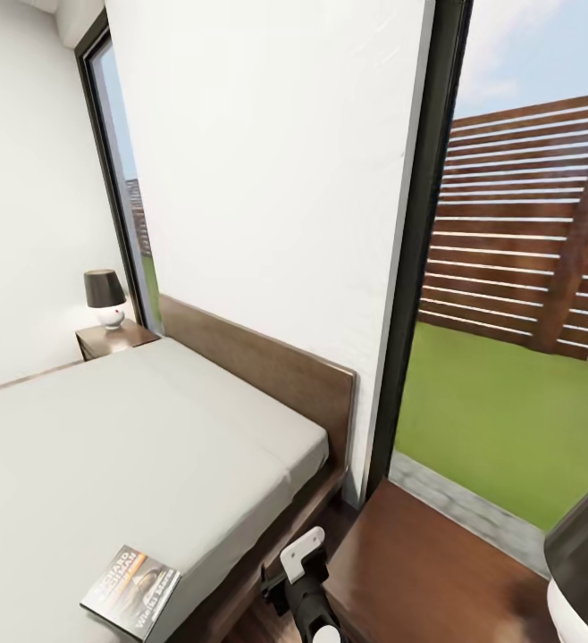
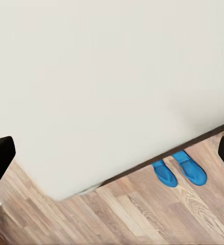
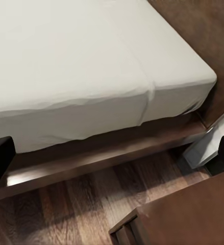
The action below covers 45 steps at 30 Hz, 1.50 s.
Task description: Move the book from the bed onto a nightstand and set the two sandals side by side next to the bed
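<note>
- Head view: the book (image 1: 131, 591) lies flat on the mattress near the edge of the bed (image 1: 106, 446), on the side nearest the robot. It is not yet on a nightstand, so that part of the task is still to do.
- Two nightstands are candidates: the near one (image 1: 437, 572) just beside the bed, close to the book, and the far one (image 1: 115, 338) across the bed, carrying a lamp (image 1: 106, 299). The near one looks the easier target, though a lamp (image 1: 580, 572) stands at its far edge.
- Left wrist view: the two sandals (image 2: 179, 168) lie on the plank floor (image 2: 142, 214) close beside each other, right by the bed's edge. That half of the task looks done, as far as this angle shows.
- A gripper (image 1: 303, 572) rises between bed and near nightstand, holding nothing; which arm it belongs to I cannot tell.
- Left gripper (image 2: 112, 153) and right gripper (image 3: 112, 153): fingertips stand wide apart at the frame edges, spread and empty.
</note>
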{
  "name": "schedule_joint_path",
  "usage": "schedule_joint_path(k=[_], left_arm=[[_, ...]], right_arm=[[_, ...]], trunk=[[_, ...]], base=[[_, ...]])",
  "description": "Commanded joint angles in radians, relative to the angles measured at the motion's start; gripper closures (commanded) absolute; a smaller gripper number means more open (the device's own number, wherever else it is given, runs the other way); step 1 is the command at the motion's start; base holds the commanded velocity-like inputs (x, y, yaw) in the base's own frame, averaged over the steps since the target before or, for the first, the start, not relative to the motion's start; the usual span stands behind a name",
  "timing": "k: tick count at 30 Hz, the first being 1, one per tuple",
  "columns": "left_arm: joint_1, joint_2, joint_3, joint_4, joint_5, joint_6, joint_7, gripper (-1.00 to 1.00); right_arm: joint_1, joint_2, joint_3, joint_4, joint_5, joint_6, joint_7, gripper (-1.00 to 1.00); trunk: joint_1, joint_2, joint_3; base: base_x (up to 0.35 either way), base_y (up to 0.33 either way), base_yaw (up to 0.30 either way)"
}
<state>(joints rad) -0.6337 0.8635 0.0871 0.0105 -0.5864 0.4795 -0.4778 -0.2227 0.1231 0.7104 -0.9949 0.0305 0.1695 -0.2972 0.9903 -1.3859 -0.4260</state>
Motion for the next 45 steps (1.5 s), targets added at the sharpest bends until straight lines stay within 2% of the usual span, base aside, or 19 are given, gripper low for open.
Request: schedule_joint_path(k=[1,6,11,15,16,17,20,21,25,27,28,32,37,38,39,40,42,43,45], left_arm=[[0.012,-0.009,0.008,0.0,-0.008,0.003,-0.002,-1.0],[0.071,-0.039,0.008,-0.003,-0.006,0.001,0.014,-1.0],[0.094,-0.066,0.009,-0.003,-0.005,-0.003,0.034,-1.0],[0.121,-0.105,0.009,-0.001,-0.006,-0.026,0.05,-1.0],[0.121,-0.105,0.009,-0.001,-0.006,-0.026,0.05,-1.0],[0.148,-0.129,0.01,-0.001,-0.006,-0.036,0.072,-1.0],[0.199,-0.171,0.012,-0.003,-0.004,-0.047,0.121,-1.0],[0.199,-0.171,0.012,-0.003,-0.004,-0.047,0.121,-1.0],[0.254,-0.227,0.013,-0.003,-0.003,-0.07,0.182,-1.0],[0.271,-0.252,0.014,-0.002,-0.004,-0.088,0.201,-1.0],[0.291,-0.278,0.015,-0.001,-0.004,-0.106,0.214,-1.0],[0.339,-0.326,0.015,-0.002,-0.003,-0.136,0.238,-1.0],[0.403,-0.395,0.017,-0.002,-0.001,-0.198,0.296,-1.0],[0.415,-0.409,0.017,-0.002,0.001,-0.214,0.307,-1.0],[0.442,-0.435,0.017,-0.001,0.011,-0.245,0.325,-1.0],[0.457,-0.448,0.017,-0.002,0.017,-0.26,0.333,-1.0],[0.486,-0.471,0.017,-0.002,0.033,-0.286,0.348,-1.0],[0.486,-0.471,0.017,-0.002,0.033,-0.286,0.348,-1.0],[0.51,-0.492,0.017,-0.003,0.048,-0.309,0.364,-1.0]], right_arm=[[-0.001,0.0,0.003,-0.001,0.003,0.008,-0.007,-1.0],[-0.001,0.0,0.004,-0.001,0.003,0.008,-0.007,-1.0],[-0.001,0.0,0.003,-0.001,0.003,0.008,-0.007,-1.0],[-0.001,0.0,0.003,0.0,0.003,0.008,-0.007,-1.0],[-0.001,0.0,0.003,0.0,0.003,0.008,-0.007,-1.0],[-0.001,0.0,0.004,0.0,0.003,0.008,-0.007,-1.0],[-0.001,0.0,0.004,0.001,0.003,0.008,-0.007,-1.0],[-0.001,0.0,0.004,0.001,0.003,0.008,-0.007,-1.0],[-0.001,0.0,0.004,0.001,0.003,0.008,-0.007,-1.0],[-0.001,0.0,0.004,0.001,0.003,0.008,-0.007,-1.0],[-0.001,0.0,0.004,0.001,0.004,0.008,-0.007,-1.0],[-0.001,0.0,0.004,0.001,0.004,0.008,-0.007,-1.0],[-0.001,0.0,0.004,0.001,0.004,0.008,-0.007,-1.0],[-0.001,0.0,0.004,0.001,0.005,0.008,-0.007,-1.0],[-0.001,0.0,0.004,0.001,0.005,0.008,-0.007,-1.0],[-0.001,0.0,0.004,0.001,0.005,0.008,-0.007,-1.0],[-0.001,0.0,0.004,0.001,0.005,0.008,-0.007,-1.0],[-0.001,0.0,0.004,0.001,0.005,0.008,-0.007,-1.0],[-0.001,0.0,0.004,0.001,0.005,0.008,-0.007,-1.0]], trunk=[[-0.004,0.007,0.002],[-0.023,0.042,0.018],[-0.042,0.077,0.033],[-0.058,0.105,0.046],[-0.061,0.112,0.049],[-0.065,0.119,0.052],[-0.077,0.14,0.062],[-0.081,0.147,0.065],[-0.096,0.175,0.077],[-0.104,0.189,0.084],[-0.107,0.196,0.087],[-0.123,0.224,0.099],[-0.142,0.259,0.115],[-0.146,0.266,0.118],[-0.15,0.273,0.121],[-0.153,0.28,0.124],[-0.161,0.294,0.131],[-0.165,0.301,0.134],[-0.173,0.315,0.14]], base=[[0.0,0.0,0.0],[0.0,0.0,0.0],[0.0,0.0,0.0],[0.0,0.0,0.0],[0.0,0.0,0.0],[0.0,0.0,0.0],[0.0,0.0,0.0],[0.0,0.0,0.0],[0.0,0.0,0.0],[0.0,0.0,0.0],[0.0,0.0,0.0],[0.0,0.0,0.0],[0.0,0.0,0.0],[0.0,0.0,0.0],[0.0,0.0,0.0],[0.0,0.0,0.0],[0.0,0.0,0.0],[0.0,0.0,0.0],[0.0,0.0,0.0]])
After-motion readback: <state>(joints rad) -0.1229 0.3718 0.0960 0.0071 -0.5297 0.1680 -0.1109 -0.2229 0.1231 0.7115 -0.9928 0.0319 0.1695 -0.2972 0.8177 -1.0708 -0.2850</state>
